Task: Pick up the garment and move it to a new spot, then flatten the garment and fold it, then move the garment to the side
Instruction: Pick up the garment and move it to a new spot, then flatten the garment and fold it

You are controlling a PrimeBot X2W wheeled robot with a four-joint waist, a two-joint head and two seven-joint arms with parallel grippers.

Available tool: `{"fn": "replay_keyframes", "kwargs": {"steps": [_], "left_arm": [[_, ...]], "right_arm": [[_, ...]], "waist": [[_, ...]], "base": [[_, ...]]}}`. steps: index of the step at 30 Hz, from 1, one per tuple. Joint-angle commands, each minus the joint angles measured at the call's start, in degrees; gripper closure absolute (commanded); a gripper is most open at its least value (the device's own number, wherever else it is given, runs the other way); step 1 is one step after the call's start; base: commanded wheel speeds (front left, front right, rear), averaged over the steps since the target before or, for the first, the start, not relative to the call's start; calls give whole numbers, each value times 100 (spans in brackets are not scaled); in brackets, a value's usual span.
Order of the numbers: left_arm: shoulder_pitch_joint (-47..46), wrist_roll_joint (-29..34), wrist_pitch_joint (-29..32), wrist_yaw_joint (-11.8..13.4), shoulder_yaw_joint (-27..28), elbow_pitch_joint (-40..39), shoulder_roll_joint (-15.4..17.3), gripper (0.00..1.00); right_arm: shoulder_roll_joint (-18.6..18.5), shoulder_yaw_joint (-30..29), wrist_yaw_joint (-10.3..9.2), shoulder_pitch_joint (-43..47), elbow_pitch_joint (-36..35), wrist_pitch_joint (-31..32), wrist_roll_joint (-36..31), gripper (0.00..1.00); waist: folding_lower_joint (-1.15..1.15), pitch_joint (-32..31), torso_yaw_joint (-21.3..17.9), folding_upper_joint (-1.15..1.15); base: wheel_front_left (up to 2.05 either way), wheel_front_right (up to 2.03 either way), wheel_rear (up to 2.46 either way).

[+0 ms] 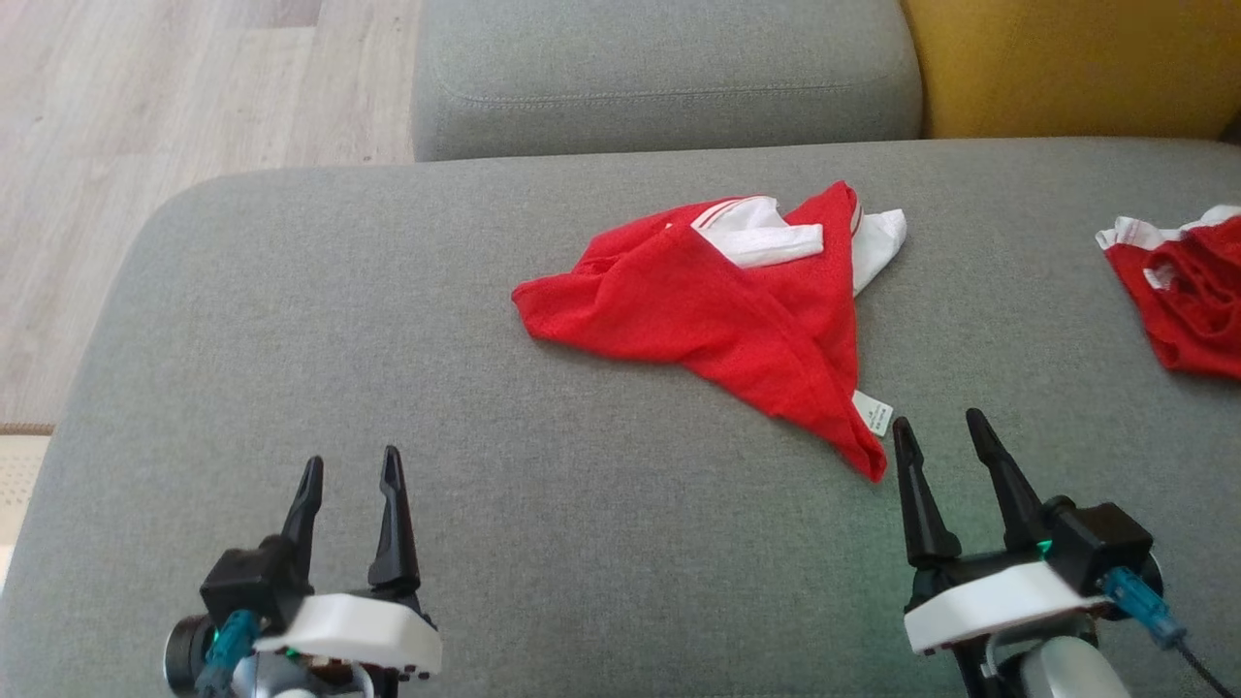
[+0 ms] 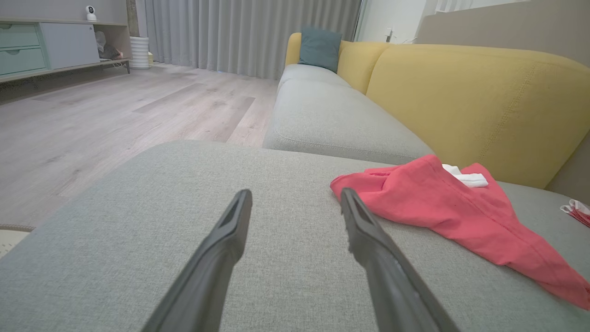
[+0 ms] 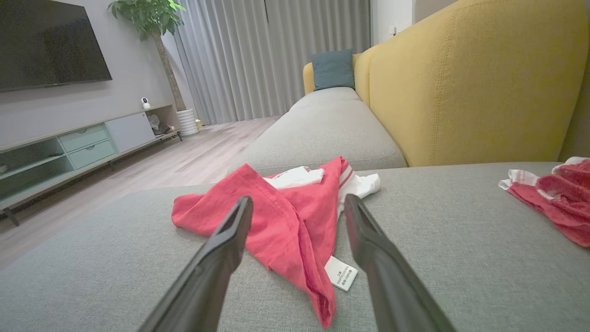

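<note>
Head view: the red garment [image 1: 717,310] lies crumpled on the grey woven sofa seat [image 1: 388,339], its pointed corner and white label [image 1: 875,411] just beside the right end effector [image 1: 938,420]. That and the left end effector [image 1: 351,460] stand wide open, holding nothing. Thin, limp cloth with white ribbed trim [image 1: 766,237]; I'd pinch the near corner low against the seat.

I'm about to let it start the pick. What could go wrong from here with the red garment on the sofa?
1. The red garment lies crumpled in layers; the open right end effector nearest its tip might pinch only the white label or one layer.
2. A second red garment lies to the right; moving that way might mix them.
</note>
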Motion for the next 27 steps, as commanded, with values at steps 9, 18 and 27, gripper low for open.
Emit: {"fn": "replay_keyframes", "kwargs": {"steps": [9,18,27], "left_arm": [[-192,84,-70,-35,270,-152,-47,0],[-207,101,-70,-78,223,-88,-73,0],[-273,127,-70,-111,134,-75,-86,0]], "right_arm": [[-7,135,37,-200,-223,-22,3,0],[-7,78,37,-213,-229,-19,-19,0],[-7,-6,37,-471,-304,94,-251,0]], "waist": [[0,6,50,0],[0,37,106,0],[0,179,380,0]], "base": [[0,0,0],[0,0,0],[0,0,0]]}}
